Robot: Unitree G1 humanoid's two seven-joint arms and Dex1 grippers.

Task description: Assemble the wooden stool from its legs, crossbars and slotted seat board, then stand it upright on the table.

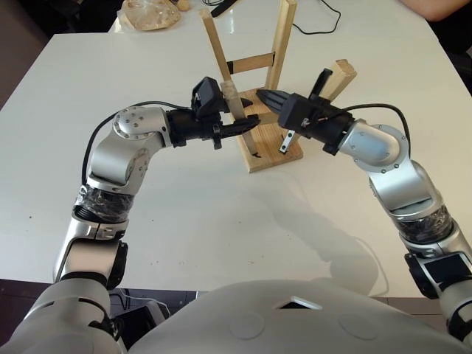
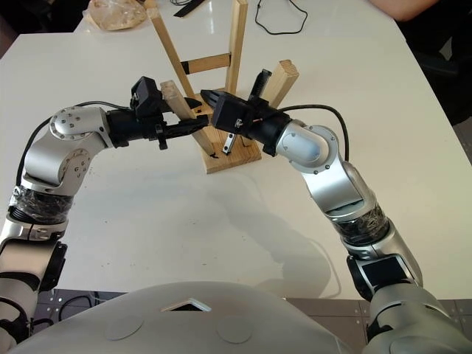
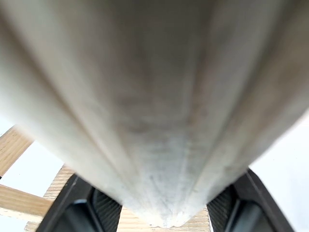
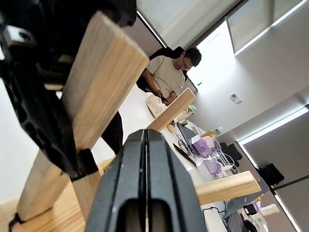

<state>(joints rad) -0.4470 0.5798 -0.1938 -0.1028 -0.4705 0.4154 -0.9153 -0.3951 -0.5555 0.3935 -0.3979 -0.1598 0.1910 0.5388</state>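
- The left pincer (image 1: 249, 125) pinches the short leg (image 1: 232, 102) around its middle, well above the seat board (image 1: 284, 156). Its fingers (image 3: 104, 212) sit on either side of the wood. A grip there probably serves to steer the leg's foot into its slot while the top stays free.
- The right pincer (image 1: 264, 95) is pressed together and holds nothing. Its tip points at the short leg from the opposite side, just beside it. In that pose it looks suited to nudging or bracing the leg, not to carrying it.
- The stool is being built upside down. The seat board lies flat on the surface (image 1: 184, 221), directly beneath both pincers, so the legs can be pushed down into it.
- Beyond the pincers, two tall legs (image 1: 282, 37) stand up from the board, joined by a crossbar (image 1: 251, 63). Behind the right pincer's wrist a fourth leg (image 1: 341, 75) leans outward.
- Room is tight between the two pincers and the standing legs, so any sideways swing risks knocking one askew. Above the short leg the way is open.
- On the near side of both pincers the surface gives plenty of room to draw back. The bag (image 1: 151, 15) and cable (image 1: 330, 18) lie well beyond the stool, by the far edge.
- Judged from this, the stool is not yet ready to be stood upright.
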